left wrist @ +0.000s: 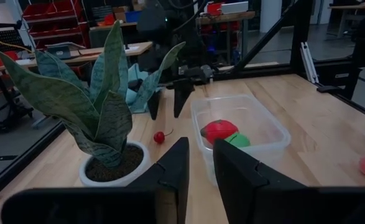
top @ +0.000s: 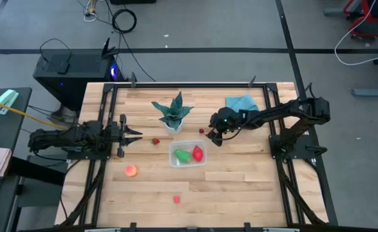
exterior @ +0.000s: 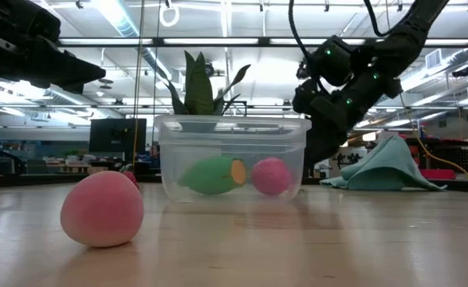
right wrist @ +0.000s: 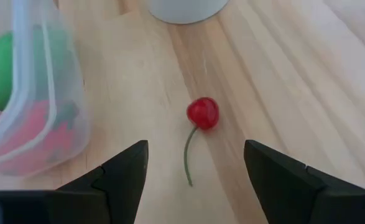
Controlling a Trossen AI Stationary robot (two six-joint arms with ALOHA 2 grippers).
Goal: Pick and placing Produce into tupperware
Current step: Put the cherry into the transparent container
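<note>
- Cherry [right wrist: 203, 112] w/ thin green stem lies on the bench [top: 240, 187] right below the right gripper [right wrist: 196, 163]; in the right wrist view it sits between the two fingers and a little ahead of them, stem trailing back toward the gripper. Stem line runs roughly along the gripper's reach, so the fingers stand either side of the fruit, not across the stem.
- Right gripper [top: 216, 136] hovers just off the tub's far right corner, near the plant pot, fingers spread wide, nothing held. Looks like the approach step of a pick; next move prob. a straight drop, then close on the cherry.
- Tupperware [top: 187, 154] mid-bench, just beside the cherry. Already holds a green oval piece [top: 182, 155] and a red piece [top: 198, 153]. Short carry once the cherry is gripped.
- Left gripper [top: 132, 135] waits at the bench's left side, pointing toward the plant [top: 173, 111]; fingers apart, empty. Right arm clearly nearer to this cherry.
- Other produce outside the tub: small red one [top: 155, 141] between left gripper and tub, orange-pink round one [top: 131, 170] front left, small red one [top: 176, 200] near front edge. So task approx. part done, four loose items left.
- Risk: cherry is small and round, could roll or squirt out; tub wall is close to one finger.
- Blue cloth [top: 241, 103] behind the right arm, not involved.
</note>
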